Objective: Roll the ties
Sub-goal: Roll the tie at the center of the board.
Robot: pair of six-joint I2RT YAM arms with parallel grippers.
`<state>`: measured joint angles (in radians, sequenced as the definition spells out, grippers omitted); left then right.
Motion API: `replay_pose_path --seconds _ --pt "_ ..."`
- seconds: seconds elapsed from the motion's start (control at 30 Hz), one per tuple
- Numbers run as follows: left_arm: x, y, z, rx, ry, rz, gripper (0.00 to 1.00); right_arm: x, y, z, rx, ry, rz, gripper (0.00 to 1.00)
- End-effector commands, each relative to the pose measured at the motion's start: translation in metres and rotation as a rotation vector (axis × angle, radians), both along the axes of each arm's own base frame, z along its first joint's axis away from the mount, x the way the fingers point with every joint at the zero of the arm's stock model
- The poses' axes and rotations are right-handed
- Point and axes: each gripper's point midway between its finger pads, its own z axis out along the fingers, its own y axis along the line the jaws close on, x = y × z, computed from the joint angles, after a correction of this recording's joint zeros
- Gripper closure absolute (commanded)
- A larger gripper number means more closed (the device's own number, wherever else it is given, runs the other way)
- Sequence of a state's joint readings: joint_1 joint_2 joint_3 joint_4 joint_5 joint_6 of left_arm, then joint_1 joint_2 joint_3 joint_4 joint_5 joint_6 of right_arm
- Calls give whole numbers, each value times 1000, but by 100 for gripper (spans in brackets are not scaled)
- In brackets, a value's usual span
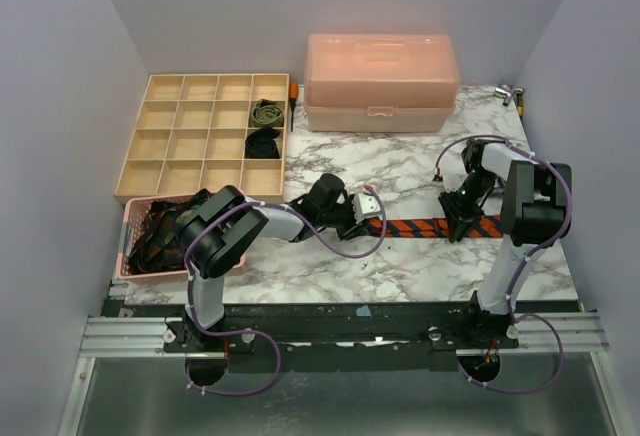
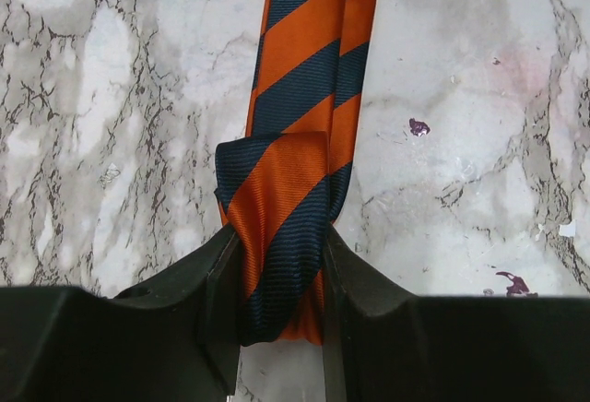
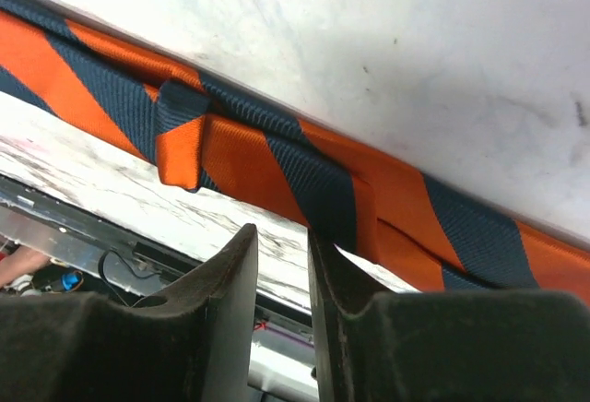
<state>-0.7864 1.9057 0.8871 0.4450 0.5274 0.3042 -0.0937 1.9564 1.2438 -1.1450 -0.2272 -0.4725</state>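
Left wrist view: the left gripper [image 2: 277, 254] is clamped at a narrow setting on the folded end of the orange-and-navy striped tie [image 2: 309, 79], one short fold of cloth doubled over between the jaws. The rest of the tie runs straight away across the marble table [image 2: 461, 144]. In the top external view the tie lies flat and stretched between the two arms, well back from the table's front edge. The right wrist view shows the right gripper [image 3: 281, 236] with its jaws only a little apart. No cloth is visible between them, and the tips sit at the tie's near edge beside a small creased tuck. Probable faults: the first fold is loose and slightly skewed, so further turns could wind into a cone rather than an even coil. If the right gripper fails to keep the length taut, the band may twist or slacken.
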Motion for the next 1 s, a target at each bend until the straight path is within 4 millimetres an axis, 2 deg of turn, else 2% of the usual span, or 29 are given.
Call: replay_pose_path --seconds 0.0,0.1,0.2,0.33,0.4,0.53,0.73,0.83,0.97 --pt "-23 33 -59 206 146 -3 100 35 16 14 113 -139 -12 67" --pt "-27 34 -62 202 176 1 100 48 39 39 225 -143 -95 63" --pt "-31 33 -64 196 215 6 100 54 61 49 295 -137 -104 62" --pt "-30 34 -66 203 255 27 100 51 88 46 351 -139 -59 63" --pt "-29 35 -67 212 264 36 100 48 109 41 374 -121 -24 65" --pt "-31 35 -65 208 282 29 99 58 134 34 410 -145 -26 66" --pt "-33 36 -64 202 262 3 98 53 171 43 560 -79 -83 62" --pt "-34 35 -62 190 246 -13 97 47 183 41 618 -29 -122 56" --pt "-34 35 -62 188 236 -16 96 48 190 34 640 4 -131 56"
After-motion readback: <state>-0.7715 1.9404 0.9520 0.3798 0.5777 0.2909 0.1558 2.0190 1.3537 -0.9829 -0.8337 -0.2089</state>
